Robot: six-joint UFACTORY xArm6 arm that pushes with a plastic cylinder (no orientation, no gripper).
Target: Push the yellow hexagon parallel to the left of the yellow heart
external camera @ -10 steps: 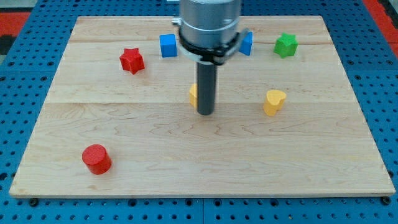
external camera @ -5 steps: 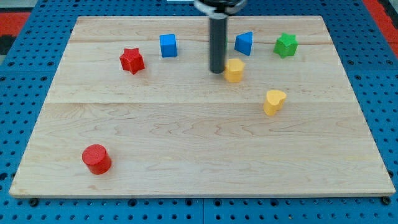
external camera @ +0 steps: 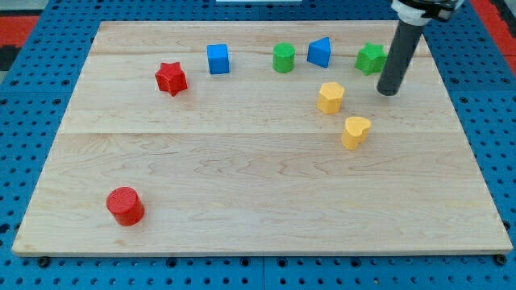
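Nearest on the wooden bench (external camera: 242,201), toward the left, stands a red cylinder (external camera: 125,205), well apart from everything else.

Farther back and to the right sits the yellow heart (external camera: 355,131). The yellow hexagon (external camera: 330,97) lies just beyond it and a little to its left, near the heart but apart from it, so it sits up and left of the heart rather than level with it.

Right of the hexagon, my tip (external camera: 388,91) rests on the bench, clear of both yellow blocks, beyond and to the right of the heart. There is no tool that opens or closes here, only a straight dark rod, and it holds nothing. The rod rises to the top edge of the picture, where the collar above it is cut off.

In the far row, from left to right, are a red star (external camera: 171,78), a blue cube (external camera: 218,59), a green cylinder (external camera: 283,58), a blue block (external camera: 318,53) that looks wedge-shaped, though its form is hard to make out, and a green star (external camera: 370,58). The rod stands in front of the green star's right edge and hides that side, so I cannot tell whether they touch.
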